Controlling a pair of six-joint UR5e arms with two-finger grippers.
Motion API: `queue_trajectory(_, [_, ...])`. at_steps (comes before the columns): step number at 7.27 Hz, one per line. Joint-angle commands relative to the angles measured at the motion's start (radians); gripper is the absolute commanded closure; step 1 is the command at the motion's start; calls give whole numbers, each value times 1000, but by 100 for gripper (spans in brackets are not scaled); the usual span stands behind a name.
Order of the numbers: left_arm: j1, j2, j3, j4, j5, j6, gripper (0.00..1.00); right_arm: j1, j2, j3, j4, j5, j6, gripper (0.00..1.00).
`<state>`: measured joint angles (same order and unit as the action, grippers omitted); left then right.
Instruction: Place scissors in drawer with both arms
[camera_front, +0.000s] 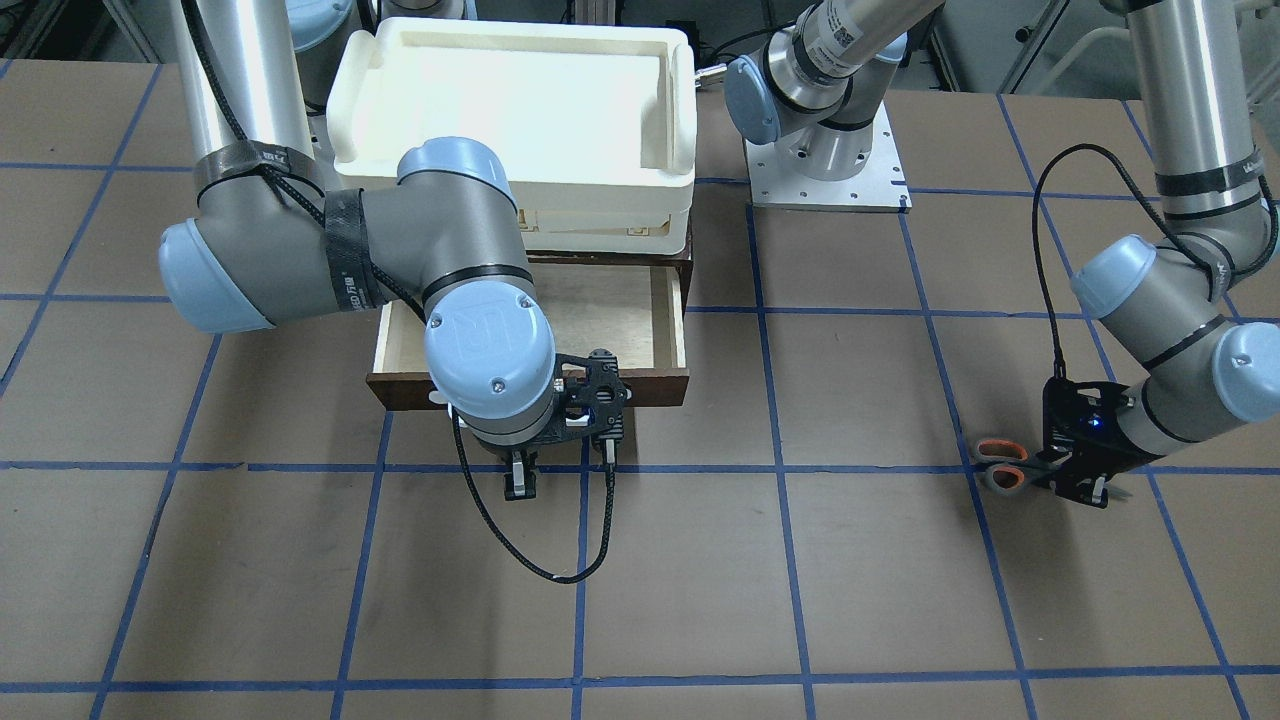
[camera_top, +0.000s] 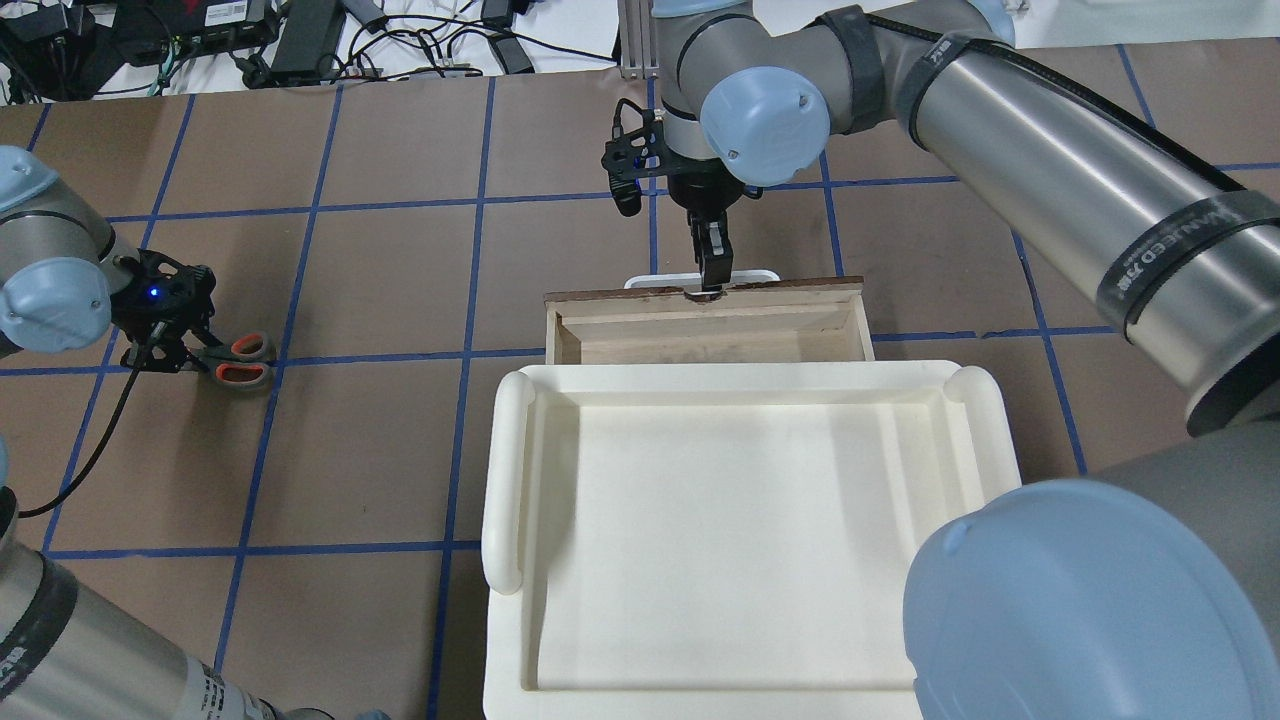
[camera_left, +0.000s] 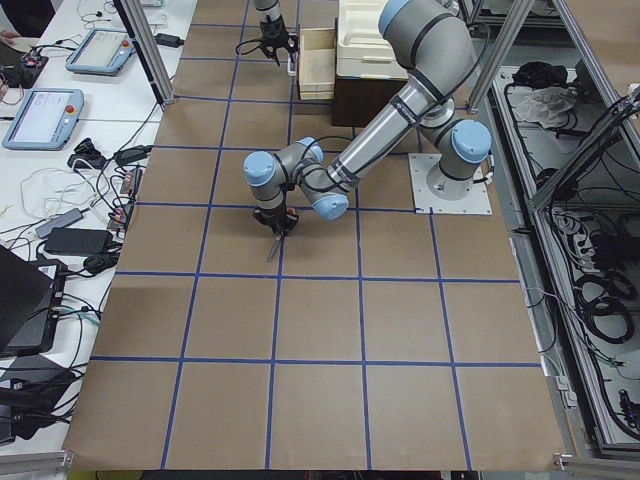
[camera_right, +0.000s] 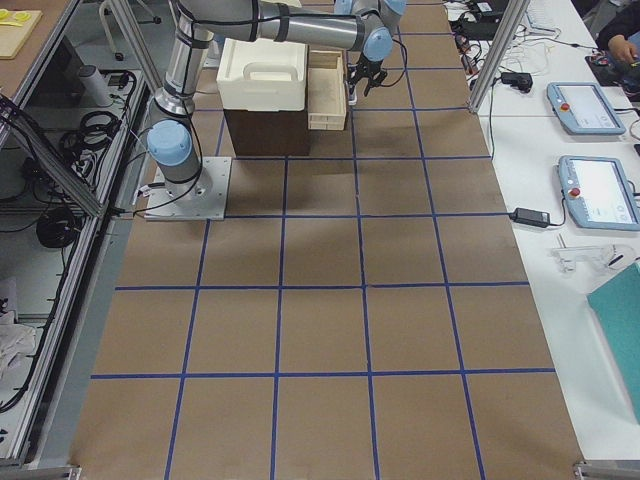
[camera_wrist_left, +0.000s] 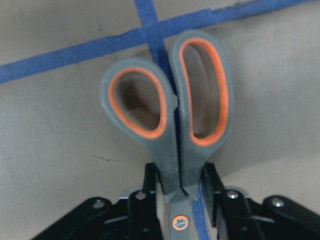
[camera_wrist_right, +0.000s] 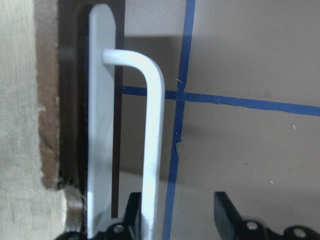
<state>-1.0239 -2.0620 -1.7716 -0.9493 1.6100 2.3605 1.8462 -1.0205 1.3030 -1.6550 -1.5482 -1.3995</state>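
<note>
The scissors (camera_front: 1003, 465) lie low over the table, their orange-lined loops (camera_wrist_left: 170, 110) pointing away from my left gripper (camera_front: 1085, 485). That gripper is shut on the shanks near the pivot, a finger (camera_wrist_left: 150, 180) on each side; it also shows in the overhead view (camera_top: 175, 350). The drawer (camera_front: 610, 310) stands pulled out, its pale inside bare (camera_top: 700, 340). My right gripper (camera_top: 708, 275) is at the drawer front, open, with the white bar handle (camera_wrist_right: 152, 130) between its fingers, close to the left finger (camera_wrist_right: 132, 210).
A large white plastic tray (camera_front: 515, 100) sits on the cabinet above the drawer. The right arm's elbow (camera_front: 300, 250) hangs over the drawer's left part. The left arm's base plate (camera_front: 825, 170) is beside the cabinet. Blue tape lines grid the brown table.
</note>
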Motion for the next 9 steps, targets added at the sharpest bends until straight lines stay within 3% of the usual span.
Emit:
queue_trajectory(1, [-2, 5, 1, 3, -22, 23, 100, -2, 17, -27, -35, -18, -3, 43])
queue_trajectory(7, [-45, 58, 50, -28, -19, 19, 100, -28, 34, -65, -65, -18, -6, 41])
queue_trajectory(9, [-97, 118, 99, -141, -22, -15, 100, -33, 30, -65, -65, -17, -1, 39])
